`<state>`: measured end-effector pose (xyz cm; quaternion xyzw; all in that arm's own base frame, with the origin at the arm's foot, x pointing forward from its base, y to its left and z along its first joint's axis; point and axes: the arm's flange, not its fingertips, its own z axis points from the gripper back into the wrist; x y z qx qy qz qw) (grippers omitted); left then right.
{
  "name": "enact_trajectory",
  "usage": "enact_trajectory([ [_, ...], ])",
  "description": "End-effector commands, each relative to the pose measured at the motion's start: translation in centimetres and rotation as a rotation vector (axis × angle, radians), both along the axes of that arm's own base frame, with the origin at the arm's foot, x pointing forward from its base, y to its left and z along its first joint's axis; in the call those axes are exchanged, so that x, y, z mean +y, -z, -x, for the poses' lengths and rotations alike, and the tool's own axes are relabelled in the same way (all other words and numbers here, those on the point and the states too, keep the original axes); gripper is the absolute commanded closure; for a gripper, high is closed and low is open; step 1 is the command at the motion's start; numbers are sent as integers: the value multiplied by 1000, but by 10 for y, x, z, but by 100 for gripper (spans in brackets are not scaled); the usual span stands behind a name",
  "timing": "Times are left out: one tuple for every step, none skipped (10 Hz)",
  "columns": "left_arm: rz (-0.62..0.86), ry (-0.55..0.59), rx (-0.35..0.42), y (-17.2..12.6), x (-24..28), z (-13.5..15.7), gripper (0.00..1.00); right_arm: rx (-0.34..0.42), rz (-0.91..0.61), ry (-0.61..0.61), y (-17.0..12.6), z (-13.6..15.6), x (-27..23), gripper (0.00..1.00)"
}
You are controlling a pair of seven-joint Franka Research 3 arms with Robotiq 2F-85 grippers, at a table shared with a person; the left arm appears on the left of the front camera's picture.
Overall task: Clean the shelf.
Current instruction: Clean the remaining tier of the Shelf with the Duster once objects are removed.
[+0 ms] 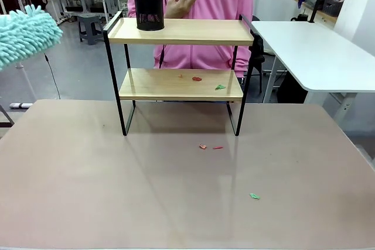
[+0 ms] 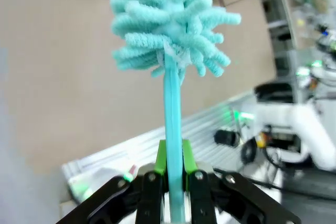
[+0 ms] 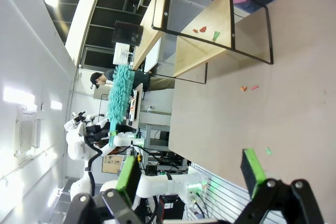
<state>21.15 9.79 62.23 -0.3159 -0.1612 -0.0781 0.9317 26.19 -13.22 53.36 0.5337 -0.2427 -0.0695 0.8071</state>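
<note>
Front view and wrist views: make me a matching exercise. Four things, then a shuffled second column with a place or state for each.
1. cup
2. duster
3. person's hand
4. right gripper

A. raised at the far side, holding something white
B. open, holding nothing
C. on the top board of the shelf
D. clamped in the left gripper

Pairs: 1-C, 2-D, 3-A, 4-B
</note>
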Motion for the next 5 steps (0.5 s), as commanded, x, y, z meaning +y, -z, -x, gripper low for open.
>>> enact_trajectory([
  [16, 113, -24, 10, -2, 40, 88, -36, -13, -4, -2, -2, 1, 0],
  [10, 207, -27, 11, -10, 50, 88, -36, -13, -4, -2, -2, 1, 0],
  [-5, 322, -33, 14, -22, 53, 88, -36, -13, -4, -2, -2, 1, 0],
  [11, 445, -16, 16, -37, 49, 88, -36, -13, -4, -2, -2, 1, 0],
  [-36, 510, 4, 20, -51, 41, 88, -36, -13, -4, -2, -2, 1, 0],
])
